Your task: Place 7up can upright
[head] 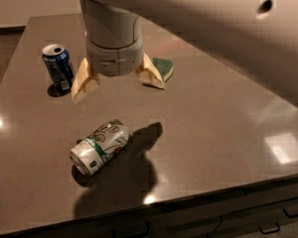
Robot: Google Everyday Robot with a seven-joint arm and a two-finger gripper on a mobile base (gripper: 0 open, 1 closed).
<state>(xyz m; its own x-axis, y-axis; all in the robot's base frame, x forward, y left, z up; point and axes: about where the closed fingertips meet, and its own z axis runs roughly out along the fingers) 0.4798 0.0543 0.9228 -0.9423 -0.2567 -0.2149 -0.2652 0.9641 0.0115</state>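
Note:
The 7up can, silver-white with green lettering, lies on its side on the dark table, its base end pointing to the front left. My gripper hangs above the table, behind and a little above the can, not touching it. Its two tan fingers are spread wide apart and hold nothing. The grey arm body fills the top of the view.
A dark blue can stands upright at the back left. A green sponge-like object lies behind the right finger. The table's front edge runs close below the 7up can, with drawers beneath.

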